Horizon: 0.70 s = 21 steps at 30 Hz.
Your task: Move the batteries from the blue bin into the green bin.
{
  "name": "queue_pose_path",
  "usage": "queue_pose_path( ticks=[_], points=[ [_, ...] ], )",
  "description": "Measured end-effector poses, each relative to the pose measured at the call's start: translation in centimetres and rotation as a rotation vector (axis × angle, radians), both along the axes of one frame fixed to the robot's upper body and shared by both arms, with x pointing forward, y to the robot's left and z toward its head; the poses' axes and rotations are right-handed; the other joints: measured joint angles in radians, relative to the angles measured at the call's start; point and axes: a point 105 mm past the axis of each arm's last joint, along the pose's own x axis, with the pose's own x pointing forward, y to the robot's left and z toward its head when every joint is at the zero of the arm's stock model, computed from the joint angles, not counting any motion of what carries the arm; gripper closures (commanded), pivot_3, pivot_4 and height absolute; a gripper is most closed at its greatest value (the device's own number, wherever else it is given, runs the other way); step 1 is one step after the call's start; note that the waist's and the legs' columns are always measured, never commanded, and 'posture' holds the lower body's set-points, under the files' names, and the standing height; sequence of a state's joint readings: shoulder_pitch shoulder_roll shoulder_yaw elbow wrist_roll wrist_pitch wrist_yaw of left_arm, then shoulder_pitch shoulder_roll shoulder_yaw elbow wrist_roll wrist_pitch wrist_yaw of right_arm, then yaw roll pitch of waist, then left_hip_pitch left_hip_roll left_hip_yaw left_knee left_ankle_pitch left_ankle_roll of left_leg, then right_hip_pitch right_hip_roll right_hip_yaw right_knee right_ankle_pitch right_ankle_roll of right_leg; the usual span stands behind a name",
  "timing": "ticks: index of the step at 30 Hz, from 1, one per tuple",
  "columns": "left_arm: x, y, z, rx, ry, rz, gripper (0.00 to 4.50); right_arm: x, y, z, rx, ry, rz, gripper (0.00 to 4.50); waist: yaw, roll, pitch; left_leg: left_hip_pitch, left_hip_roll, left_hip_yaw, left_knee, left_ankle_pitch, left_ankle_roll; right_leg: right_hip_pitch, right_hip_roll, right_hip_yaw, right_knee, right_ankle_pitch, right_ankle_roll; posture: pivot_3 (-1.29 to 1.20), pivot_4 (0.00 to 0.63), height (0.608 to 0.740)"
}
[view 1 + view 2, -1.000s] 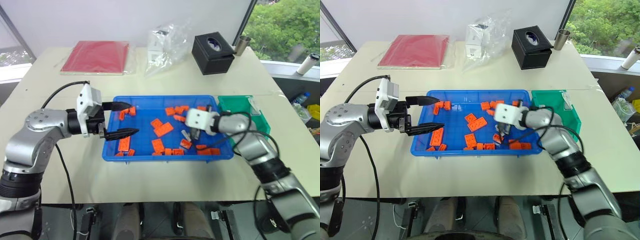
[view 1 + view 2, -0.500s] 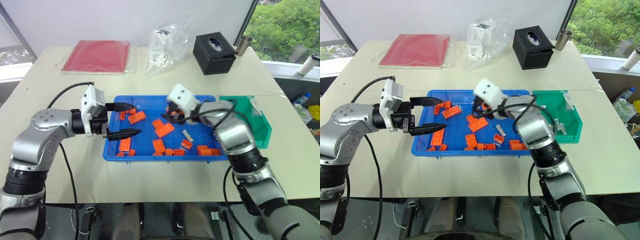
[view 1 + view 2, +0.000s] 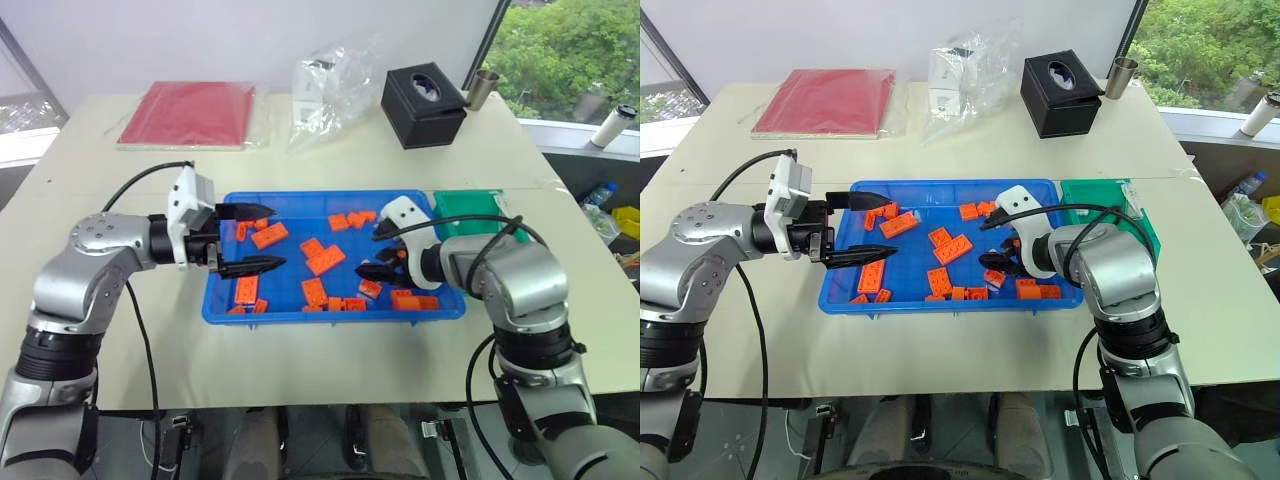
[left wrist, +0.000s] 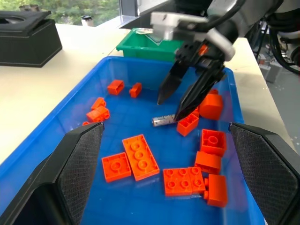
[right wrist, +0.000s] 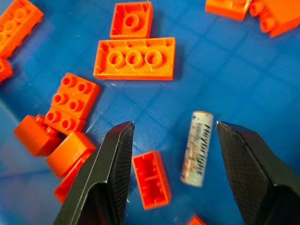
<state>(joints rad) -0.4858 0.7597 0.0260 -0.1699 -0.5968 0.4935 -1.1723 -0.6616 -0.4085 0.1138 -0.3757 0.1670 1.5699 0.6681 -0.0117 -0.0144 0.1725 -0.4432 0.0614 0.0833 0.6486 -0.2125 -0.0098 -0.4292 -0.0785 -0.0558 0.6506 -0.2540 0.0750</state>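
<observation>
Tabletop [image 3: 120,330], pale, carrying all items. Blue bin [image 3: 330,312], nearest: holds scattered orange bricks [image 3: 325,260] and one battery [image 5: 197,148], lying flat on the bin floor beside a small brick. Right hand [image 3: 378,252], over the bin's right half, fingers spread apart, empty, tips poised either side of the battery. Left hand [image 3: 255,238], at the bin's left edge, fingers wide apart, empty. Green bin [image 3: 470,208], touching the blue bin's right end. Farther back: red folder [image 3: 190,113], clear plastic bag [image 3: 330,85], black tissue box [image 3: 424,104], metal cup [image 3: 483,88].
</observation>
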Motion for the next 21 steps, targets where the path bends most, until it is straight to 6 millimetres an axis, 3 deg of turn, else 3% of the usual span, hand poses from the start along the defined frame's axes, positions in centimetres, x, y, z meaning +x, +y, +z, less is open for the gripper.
queue_pose_path(
  ticks=[8, 11, 14, 15, 19, 21],
  points=[
    [0.0, -0.1, 0.1, -0.001, -0.004, 0.010, 0.00, 1.3, -1.1, -2.1, -0.037, 0.004, -0.048, 1.68, -0.001, 0.000, 0.000, 0.000, 0.000, 0.000, 0.000, 0.000, 0.000, 0.000, 0.000, 0.000, 0.000, 0.000, 0.000, 0.00, 0.150, 0.736],
    [0.0, -0.1, 0.2, 0.001, -0.006, 0.013, 0.00, 1.6, -1.5, -2.2, -0.055, -0.014, -0.044, 2.58, -0.001, 0.000, 0.000, 0.000, 0.000, 0.000, 0.000, 0.000, 0.000, 0.000, 0.000, 0.000, 0.000, 0.000, 0.000, 0.00, 0.150, 0.736],
    [-0.1, -0.2, 0.3, 0.006, -0.008, 0.010, 0.00, 1.6, -1.3, -2.3, -0.052, -0.015, -0.033, 4.13, -0.001, 0.000, 0.000, 0.000, 0.000, 0.000, 0.000, 0.000, 0.000, 0.000, 0.000, 0.000, 0.000, 0.000, 0.000, 0.00, 0.150, 0.736],
    [-0.1, -0.2, 0.3, 0.006, -0.008, 0.009, 0.00, 1.6, -1.2, -2.3, -0.049, -0.014, -0.027, 4.47, -0.001, 0.000, 0.000, 0.000, 0.000, 0.000, 0.000, 0.000, 0.000, 0.000, 0.000, 0.000, 0.000, 0.000, 0.000, 0.00, 0.150, 0.736],
    [-0.2, -0.2, 0.2, 0.007, -0.007, 0.009, 0.00, 1.3, -0.9, -2.0, -0.017, 0.005, -0.019, 4.46, -0.001, 0.000, 0.000, 0.000, 0.000, 0.000, 0.000, 0.000, 0.000, 0.000, 0.000, 0.000, -0.001, 0.000, 0.000, 0.00, 0.150, 0.736],
    [-0.2, -0.2, 0.1, 0.007, -0.004, 0.008, 0.00, 1.3, -1.0, -0.8, 0.022, 0.000, -0.025, 4.46, -0.001, 0.000, 0.000, 0.000, 0.000, 0.000, 0.000, 0.000, 0.000, 0.000, 0.000, 0.000, -0.001, 0.000, 0.000, 0.00, 0.150, 0.736]
  ],
)
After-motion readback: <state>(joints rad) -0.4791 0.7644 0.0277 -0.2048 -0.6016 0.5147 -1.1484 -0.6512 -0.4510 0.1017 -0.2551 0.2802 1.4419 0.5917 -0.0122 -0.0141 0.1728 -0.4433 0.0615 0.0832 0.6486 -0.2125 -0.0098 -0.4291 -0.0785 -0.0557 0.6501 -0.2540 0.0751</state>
